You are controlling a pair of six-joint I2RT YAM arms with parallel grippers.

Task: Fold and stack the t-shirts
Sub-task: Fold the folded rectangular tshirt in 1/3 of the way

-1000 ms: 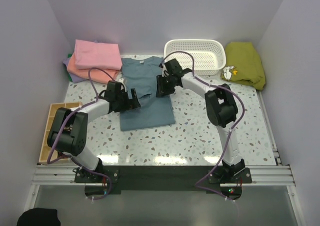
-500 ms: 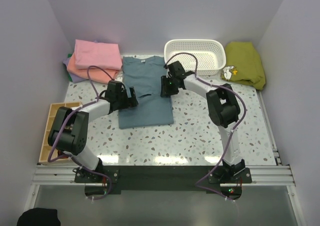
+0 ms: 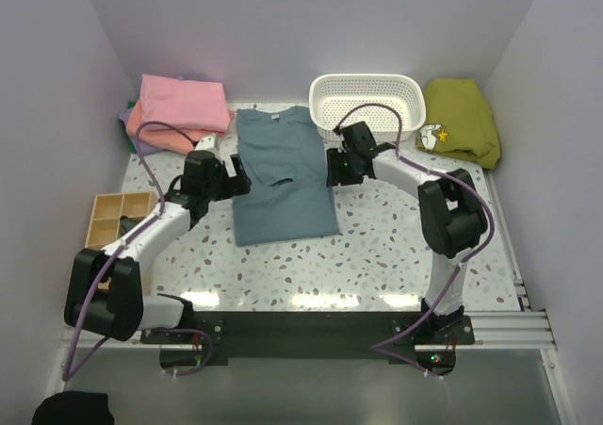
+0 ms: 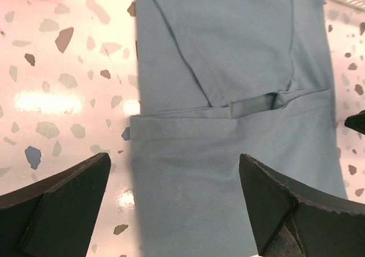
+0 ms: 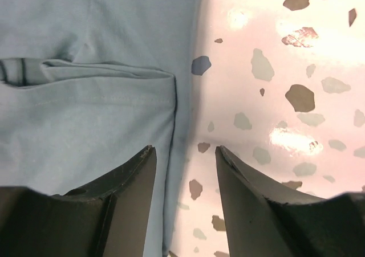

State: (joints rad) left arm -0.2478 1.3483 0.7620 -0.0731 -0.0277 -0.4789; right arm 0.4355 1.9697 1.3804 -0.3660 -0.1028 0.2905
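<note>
A blue-grey t-shirt (image 3: pixel 283 175) lies flat mid-table, folded into a long strip with its sleeves tucked in and its white neck label at the far end. My left gripper (image 3: pixel 236 175) hovers at the shirt's left edge. In the left wrist view it (image 4: pixel 174 156) is open wide over the cloth (image 4: pixel 228 69), gripping nothing. My right gripper (image 3: pixel 333 169) is at the shirt's right edge. Its jaws (image 5: pixel 185 149) stand apart over the hem (image 5: pixel 85 114) and bare table, empty. Folded pink (image 3: pixel 184 103) and salmon-orange (image 3: pixel 155 135) t-shirts are stacked at the far left.
A white perforated basket (image 3: pixel 367 105) stands at the back, right of the blue shirt. An olive-green garment (image 3: pixel 462 119) lies in the far right corner. A wooden compartment tray (image 3: pixel 118 216) sits at the table's left edge, beside my left arm.
The left gripper has risen, and the right gripper has moved outward. The right jaws have opened wider. The left arm has swung off part of the wooden tray.
</note>
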